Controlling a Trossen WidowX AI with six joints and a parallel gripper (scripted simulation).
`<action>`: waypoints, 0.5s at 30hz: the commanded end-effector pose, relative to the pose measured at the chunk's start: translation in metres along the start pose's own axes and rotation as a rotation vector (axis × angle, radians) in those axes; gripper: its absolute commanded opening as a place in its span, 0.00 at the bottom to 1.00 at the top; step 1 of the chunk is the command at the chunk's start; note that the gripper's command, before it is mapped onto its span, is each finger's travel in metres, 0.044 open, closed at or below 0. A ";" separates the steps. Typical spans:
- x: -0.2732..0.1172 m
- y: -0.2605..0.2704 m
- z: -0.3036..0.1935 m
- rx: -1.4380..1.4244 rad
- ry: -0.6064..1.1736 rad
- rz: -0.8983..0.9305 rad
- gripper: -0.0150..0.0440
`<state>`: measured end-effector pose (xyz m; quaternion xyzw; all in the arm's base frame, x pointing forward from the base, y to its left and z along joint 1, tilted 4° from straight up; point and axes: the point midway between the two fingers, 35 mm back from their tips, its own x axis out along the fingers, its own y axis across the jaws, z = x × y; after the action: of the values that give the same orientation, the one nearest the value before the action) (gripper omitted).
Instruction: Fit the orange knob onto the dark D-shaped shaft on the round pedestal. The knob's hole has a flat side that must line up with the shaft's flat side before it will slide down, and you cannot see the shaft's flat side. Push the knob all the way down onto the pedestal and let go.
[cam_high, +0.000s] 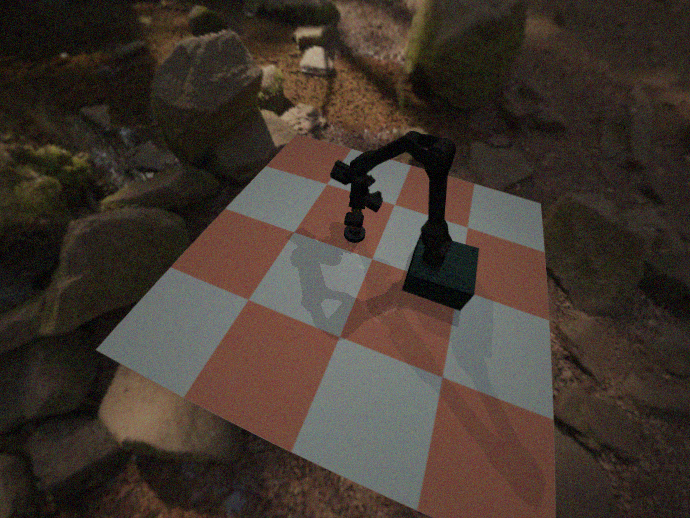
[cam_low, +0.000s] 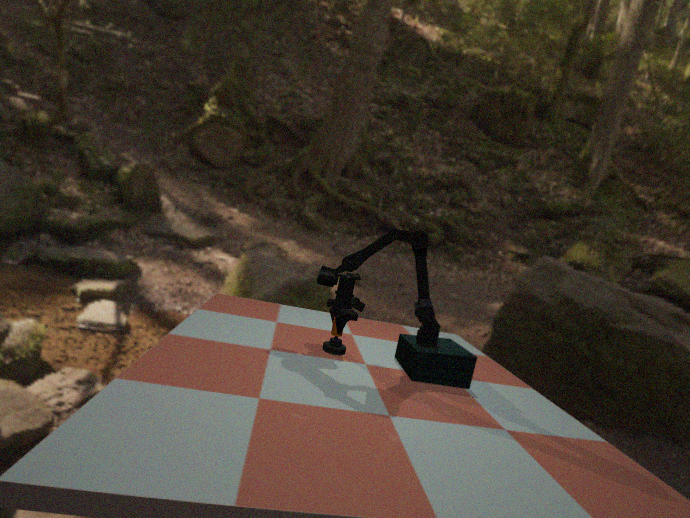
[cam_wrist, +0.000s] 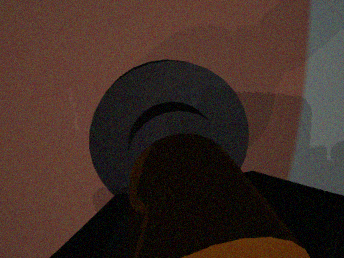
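Observation:
The round pedestal (cam_high: 354, 235) (cam_low: 334, 349) (cam_wrist: 167, 82) is a dark disc with a raised round middle, standing on the checkered table. The orange knob (cam_low: 334, 325) (cam_wrist: 185, 175) is upright over the pedestal's middle; it looks dark brown in the wrist view, with an orange top edge. In the exterior view a narrow dark part shows between knob and disc. The shaft, its flat side and the knob's hole are hidden, and I cannot tell how far the knob is on the shaft. My gripper (cam_high: 354, 214) (cam_low: 336, 326) points down, shut on the knob.
The arm's dark green base box (cam_high: 443, 273) (cam_low: 434, 362) stands on the table to the right of the pedestal in the top and exterior views. The arm arches over from it. Its shadow falls across the checkered table (cam_high: 261, 356) (cam_low: 334, 457). Rocks lie beyond the table's edges.

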<state>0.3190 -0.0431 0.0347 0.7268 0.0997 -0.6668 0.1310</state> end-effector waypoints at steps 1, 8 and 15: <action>-0.004 0.001 -0.002 0.028 0.009 0.002 0.25; -0.006 -0.001 0.001 0.212 0.009 0.001 0.25; -0.003 -0.002 0.003 0.212 0.009 0.001 0.25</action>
<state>0.3157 -0.0427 0.0367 0.7367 0.0321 -0.6730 0.0574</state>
